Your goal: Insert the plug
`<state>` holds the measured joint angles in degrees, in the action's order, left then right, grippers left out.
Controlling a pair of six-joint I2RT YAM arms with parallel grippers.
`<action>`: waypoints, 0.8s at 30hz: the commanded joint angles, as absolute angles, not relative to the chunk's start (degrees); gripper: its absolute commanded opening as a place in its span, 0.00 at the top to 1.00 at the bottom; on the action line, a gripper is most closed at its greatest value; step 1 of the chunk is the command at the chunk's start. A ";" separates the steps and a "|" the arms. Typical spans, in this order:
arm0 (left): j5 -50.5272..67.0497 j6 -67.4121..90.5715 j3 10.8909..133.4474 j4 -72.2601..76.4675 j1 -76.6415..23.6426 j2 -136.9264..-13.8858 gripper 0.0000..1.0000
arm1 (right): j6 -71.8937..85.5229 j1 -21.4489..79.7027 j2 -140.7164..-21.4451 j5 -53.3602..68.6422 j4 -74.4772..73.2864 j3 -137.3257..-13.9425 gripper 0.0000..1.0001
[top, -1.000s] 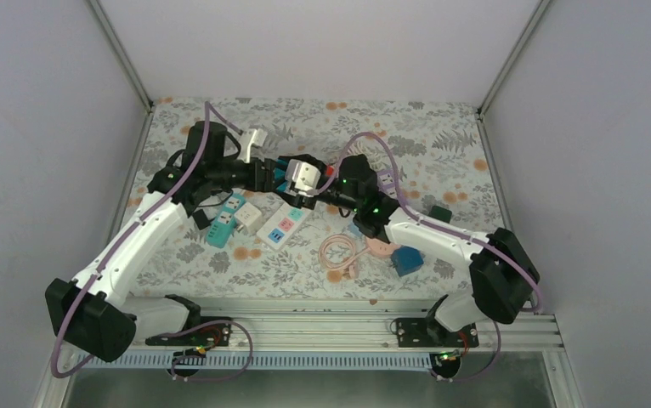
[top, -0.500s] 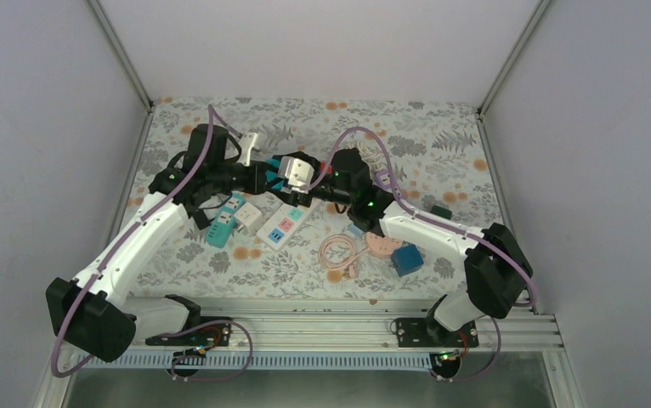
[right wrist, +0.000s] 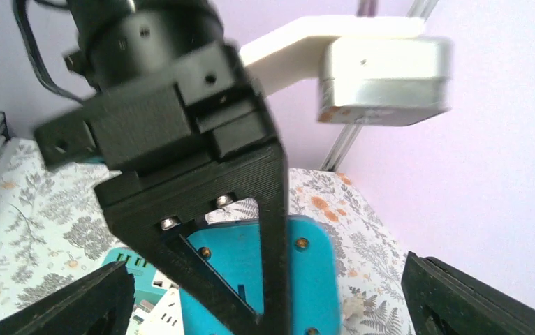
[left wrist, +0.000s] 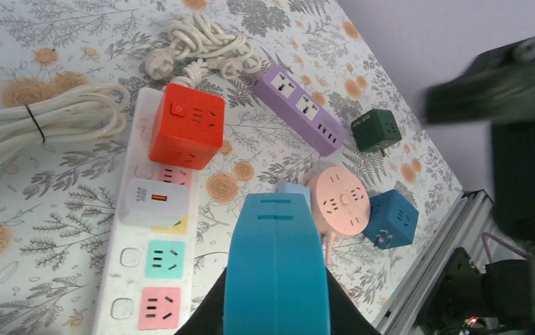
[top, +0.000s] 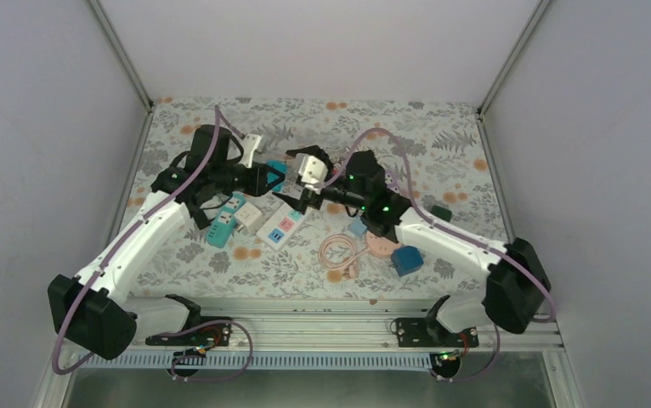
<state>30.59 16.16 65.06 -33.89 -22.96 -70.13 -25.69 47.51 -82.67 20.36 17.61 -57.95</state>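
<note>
The left claw point(left wrist: 276, 315) now clamps the blue plug point(left wrist: 276, 251), low centre of its wrist view; the right claw point(right wrist: 268, 300) has just sprung wide and let go. Handover done: the white power strip point(left wrist: 128, 257) waits lower left.

Cube sockets: four – red point(left wrist: 184, 125), green point(left wrist: 375, 129), blue point(left wrist: 390, 218), white. Round pink socket point(left wrist: 339, 201): one. Purple strip point(left wrist: 298, 110): one. White cords point(left wrist: 41, 115) point(left wrist: 202, 45): two.
</note>
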 commanded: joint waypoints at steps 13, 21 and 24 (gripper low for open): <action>19.63 7.36 66.05 -36.54 -27.28 -75.20 0.98 | 13.28 38.66 -63.93 -5.88 5.59 -51.75 0.00; 13.21 7.90 67.27 -39.11 -32.34 -80.64 0.98 | 25.03 36.79 -59.27 -7.23 -7.64 -50.28 0.00; 13.57 8.20 67.07 -38.90 -33.33 -82.40 0.98 | 30.32 36.54 -56.74 -6.30 -11.68 -48.58 0.00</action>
